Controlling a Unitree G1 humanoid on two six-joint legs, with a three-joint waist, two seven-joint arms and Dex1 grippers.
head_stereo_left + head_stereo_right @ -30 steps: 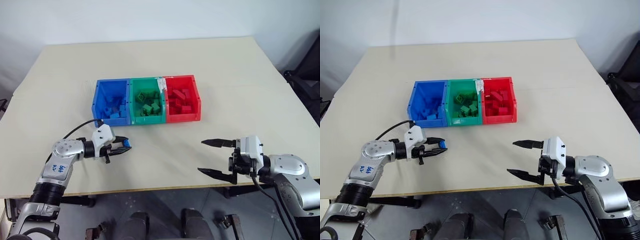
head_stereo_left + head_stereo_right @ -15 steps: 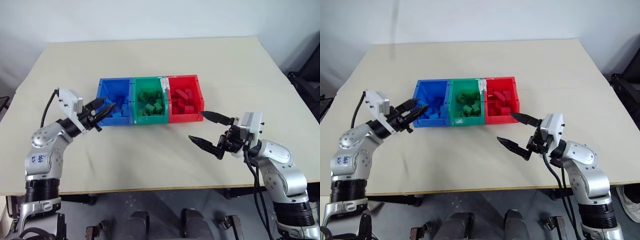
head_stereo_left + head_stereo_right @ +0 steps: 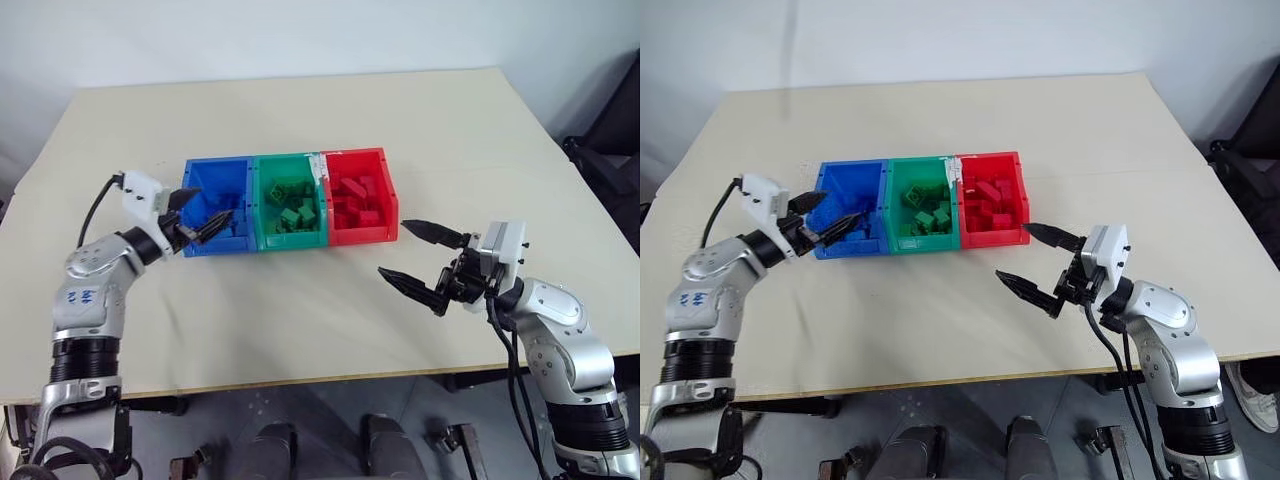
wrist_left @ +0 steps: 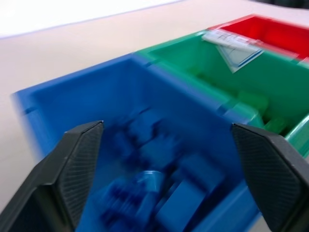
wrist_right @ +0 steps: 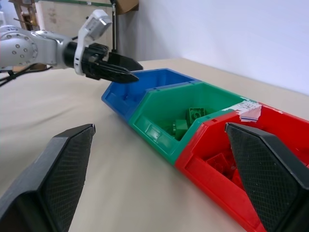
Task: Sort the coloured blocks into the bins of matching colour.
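The three joined bins sit in a row a little left of the middle of the beige worktop [image 3: 420, 130], well apart from every edge, with broad bare surface behind them, to the right, and in front toward the near edge. The blue bin [image 3: 192, 178] is at the robot's left, the green bin [image 3: 258, 200] in the middle and the red bin [image 3: 390, 195] at the right, their walls touching; a white label is stuck on the rim between green and red. Each holds small studded bricks of its own colour: the blue blocks [image 4: 164, 193] lie heaped on the blue bin's floor, the green blocks [image 3: 292, 210] in the green one, the red blocks [image 3: 355, 205] in the red one. No loose brick lies on the worktop around them. The left claw [image 3: 207, 208] hangs over the blue bin's left part, its fingers spread apart and holding nothing, pointing across the bin toward the green one. The right claw [image 3: 418, 258] hovers above bare worktop just off the red bin's near right corner, its two black fingers wide apart and empty, aimed toward the bins.
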